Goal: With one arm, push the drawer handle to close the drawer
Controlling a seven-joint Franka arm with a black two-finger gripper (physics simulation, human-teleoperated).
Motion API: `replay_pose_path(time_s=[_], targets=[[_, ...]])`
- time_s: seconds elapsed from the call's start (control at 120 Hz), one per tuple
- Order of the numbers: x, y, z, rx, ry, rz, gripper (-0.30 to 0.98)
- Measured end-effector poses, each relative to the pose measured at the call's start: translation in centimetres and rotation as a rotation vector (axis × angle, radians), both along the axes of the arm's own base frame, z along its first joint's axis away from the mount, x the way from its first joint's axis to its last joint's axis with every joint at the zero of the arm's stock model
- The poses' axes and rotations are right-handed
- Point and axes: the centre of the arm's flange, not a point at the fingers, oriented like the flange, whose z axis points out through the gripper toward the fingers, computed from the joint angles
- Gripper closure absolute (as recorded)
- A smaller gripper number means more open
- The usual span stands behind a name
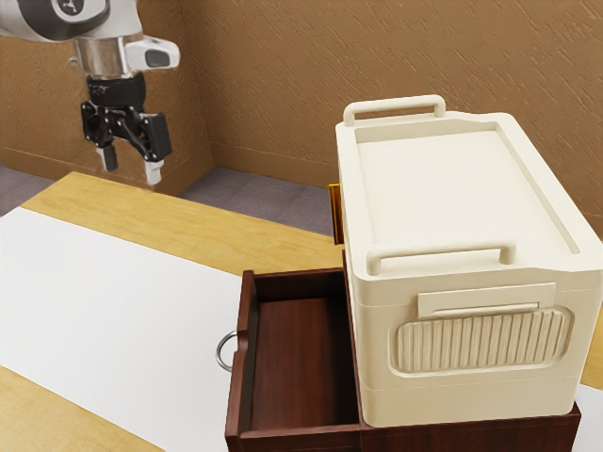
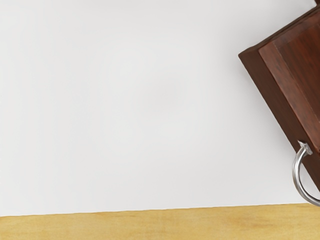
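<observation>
Exterior view. One hand (image 1: 131,164), mine: black with pale tips, released, fingers apart, grasping nothing, hanging from the arm (image 1: 99,55) and pointing down, at the exterior view's upper left, well apart from the drawer. One drawer (image 1: 297,372), dark wood, pulled out from its cabinet (image 1: 476,436) toward the exterior view's left. One handle (image 1: 224,351), a curved metal piece on the drawer's front, with my hand apart from it. One box (image 1: 433,188), cream, large, upright on the cabinet, just beside the drawn-out drawer; two bars on its lid, one ribbed panel (image 1: 480,341) on its side. One gold piece (image 1: 335,213), narrow, partly hidden behind the box. One sheet (image 1: 113,301), white, on the counter (image 1: 179,218), spreading out before the drawer's front. Surroundings: wall (image 1: 283,85), brown and textured; floor (image 1: 268,195), grey.

Wrist view. Below my hand, the white sheet, bordered by a strip of bare counter. One corner of the drawer, its front edge angled across the sheet. The handle curves out from that front over the sheet, its bend near the strip of bare counter.
</observation>
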Motion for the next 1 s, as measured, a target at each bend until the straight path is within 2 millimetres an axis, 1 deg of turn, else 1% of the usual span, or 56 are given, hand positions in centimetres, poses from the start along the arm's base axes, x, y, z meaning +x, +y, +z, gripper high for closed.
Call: replay_pose_path(time_s=[0.083,0.133,0.217,0.267,0.3,0.35,0.4,0.442,0.483,0.517,0.6,0.65,0.7,0.742,0.817,0.883,0.917,1.0], targets=[[0.7,0.0,0.5,0.005,-0.058,-0.008,0.0],[0.9,0.2,0.3,0.022,-0.073,-0.013,0.0],[0.3,0.4,0.7,0.038,-0.098,-0.021,0.0],[-1.3,0.6,1.2,0.038,-0.107,-0.028,0.02],[-3.3,0.8,0.6,0.034,-0.092,-0.042,0.06],[-6.4,1.0,-0.2,0.031,-0.078,-0.069,0.18],[-8.9,1.2,-2.0,0.043,-0.053,-0.108,0.32],[-10.8,1.3,-4.9,0.06,-0.024,-0.151,0.42],[-12.0,1.2,-7.4,0.07,-0.007,-0.2,0.5],[-13.2,0.9,-8.9,0.075,-0.007,-0.247,0.55],[-15.9,-0.1,-11.5,0.077,-0.024,-0.371,0.64],[-17.0,-0.4,-14.0,0.087,-0.02,-0.446,0.68],[-17.4,-0.5,-15.8,0.093,-0.028,-0.508,0.71],[-17.5,0.2,-17.2,0.08,-0.038,-0.536,0.72],[-16.6,0.5,-18.8,0.072,-0.061,-0.598,0.75],[-15.1,-0.5,-20.6,0.07,-0.063,-0.677,0.76],[-14.4,-1.2,-21.4,0.068,-0.064,-0.721,0.76],[-13.7,-3.2,-21.8,0.053,-0.101,-0.813,0.77]])
